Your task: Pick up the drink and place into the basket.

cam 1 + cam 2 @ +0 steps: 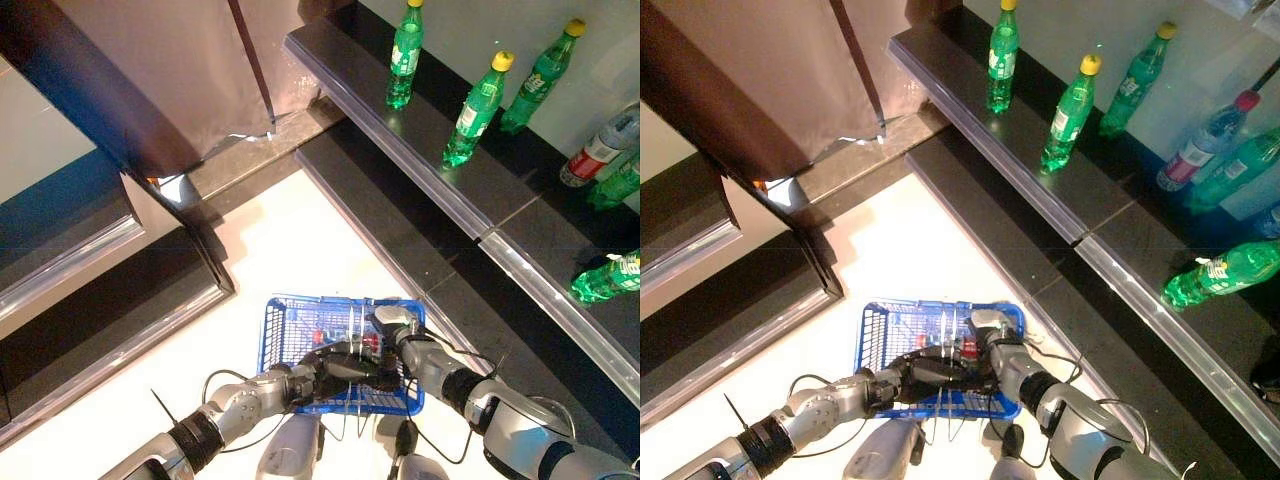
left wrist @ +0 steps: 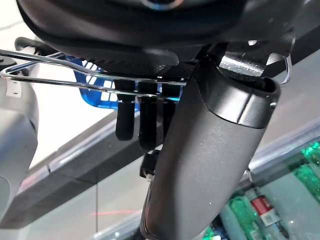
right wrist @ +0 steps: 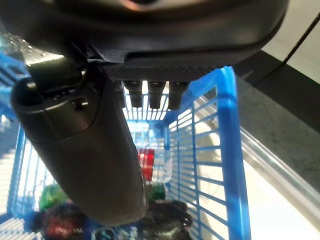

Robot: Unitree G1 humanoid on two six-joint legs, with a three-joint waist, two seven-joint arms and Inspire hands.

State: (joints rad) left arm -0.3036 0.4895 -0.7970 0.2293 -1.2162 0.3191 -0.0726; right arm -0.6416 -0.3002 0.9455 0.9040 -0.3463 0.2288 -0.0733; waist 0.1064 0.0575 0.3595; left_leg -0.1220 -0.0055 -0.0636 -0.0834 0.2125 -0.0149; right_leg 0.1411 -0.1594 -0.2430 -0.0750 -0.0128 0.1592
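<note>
A blue plastic basket (image 1: 272, 322) hangs low in front of me over the pale floor. My left hand (image 1: 335, 366) reaches across it, fingers curled under its wire handle (image 2: 60, 70). Over the basket's far right corner sits my right hand (image 1: 396, 326), fingers straight and nothing in them. Inside the basket (image 3: 231, 150) lies a clear drink bottle with a red label (image 3: 152, 163), among other dark and green items. Three green bottles (image 1: 478, 110) stand upright on the dark shelf (image 1: 420, 165) ahead.
Farther right on the shelf are a clear bottle with a red label (image 1: 598, 152) and a green bottle standing upright. A lower dark step (image 1: 400, 235) runs along the shelf. A brown cabinet (image 1: 170, 70) stands at the upper left.
</note>
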